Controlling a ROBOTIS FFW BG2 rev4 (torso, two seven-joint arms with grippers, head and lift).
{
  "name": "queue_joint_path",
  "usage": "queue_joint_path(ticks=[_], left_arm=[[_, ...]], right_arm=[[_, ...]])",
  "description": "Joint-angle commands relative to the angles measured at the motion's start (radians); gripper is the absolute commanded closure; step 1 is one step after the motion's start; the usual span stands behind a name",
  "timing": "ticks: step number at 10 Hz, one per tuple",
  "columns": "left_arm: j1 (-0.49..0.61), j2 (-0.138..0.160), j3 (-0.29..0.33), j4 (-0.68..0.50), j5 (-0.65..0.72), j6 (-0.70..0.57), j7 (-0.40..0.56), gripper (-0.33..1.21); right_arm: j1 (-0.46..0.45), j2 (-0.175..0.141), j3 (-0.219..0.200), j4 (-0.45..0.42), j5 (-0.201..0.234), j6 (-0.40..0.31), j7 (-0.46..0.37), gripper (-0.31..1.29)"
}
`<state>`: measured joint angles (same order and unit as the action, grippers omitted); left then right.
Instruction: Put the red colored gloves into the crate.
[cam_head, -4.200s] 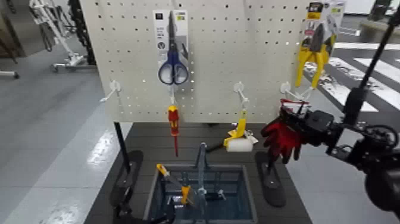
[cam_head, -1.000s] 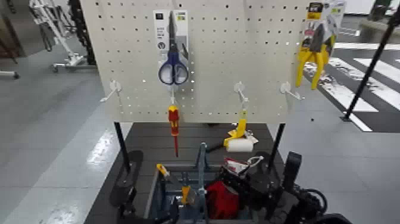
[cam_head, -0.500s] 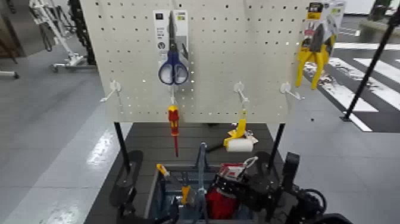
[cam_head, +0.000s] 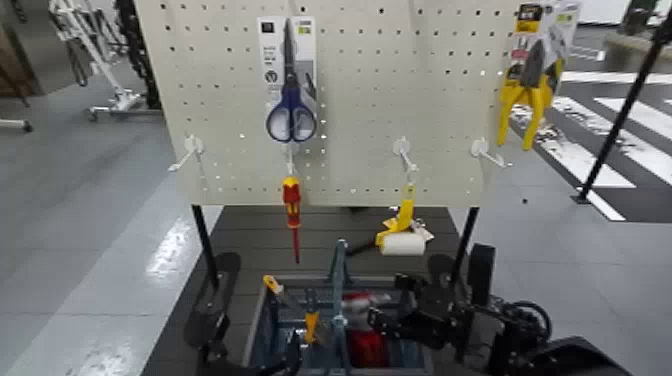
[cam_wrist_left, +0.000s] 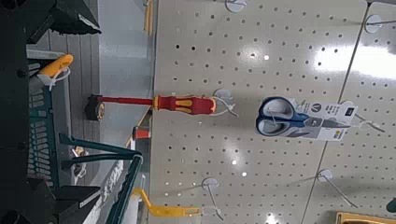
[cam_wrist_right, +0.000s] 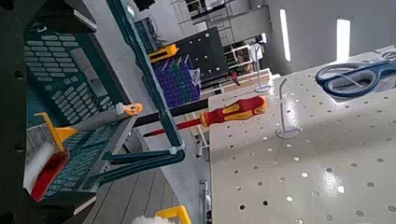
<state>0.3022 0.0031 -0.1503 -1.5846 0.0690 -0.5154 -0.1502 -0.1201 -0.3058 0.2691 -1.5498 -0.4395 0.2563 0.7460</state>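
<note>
Your left hand is at the bottom of the head view, parked low beside the crate (cam_head: 262, 320); it is spread. In the crate's right compartment, just right of the central handle (cam_head: 338, 290), the red colored gloves (cam_head: 366, 345) now lie inside, lower than half a second ago. Your right hand (cam_head: 385, 322) sits just above them at the right rim, apparently spread and no longer pinching them. You can judge the gloves delivered; only withdrawal remains.
</note>
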Motion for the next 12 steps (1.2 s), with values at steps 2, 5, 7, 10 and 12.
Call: queue_joint_path(ticks=[2, 5, 7, 10, 12], left_arm=[[0.000, -0.084, 0.000, 0.000, 0.000, 0.002, 0.000, 0.09], [0.000, -0.083, 0.005, 0.000, 0.000, 0.000, 0.000, 0.09], [0.002, -0.084, 0.005, -0.002, 0.000, 0.000, 0.000, 0.09], [0.005, -0.083, 0.006, -0.003, 0.000, -0.002, 0.000, 0.09], [0.006, -0.081, 0.009, -0.005, 0.000, -0.005, 0.000, 0.09]], right_arm=[[0.000, 0.001, -0.002, -0.001, 0.004, -0.003, -0.001, -0.05], [0.014, 0.002, -0.028, -0.023, 0.008, -0.035, -0.031, -0.04], [0.089, 0.004, -0.087, -0.116, 0.054, -0.089, -0.155, -0.04], [0.306, 0.024, -0.188, -0.297, 0.153, -0.246, -0.435, -0.05], [0.416, 0.020, -0.202, -0.374, 0.189, -0.296, -0.545, -0.05]])
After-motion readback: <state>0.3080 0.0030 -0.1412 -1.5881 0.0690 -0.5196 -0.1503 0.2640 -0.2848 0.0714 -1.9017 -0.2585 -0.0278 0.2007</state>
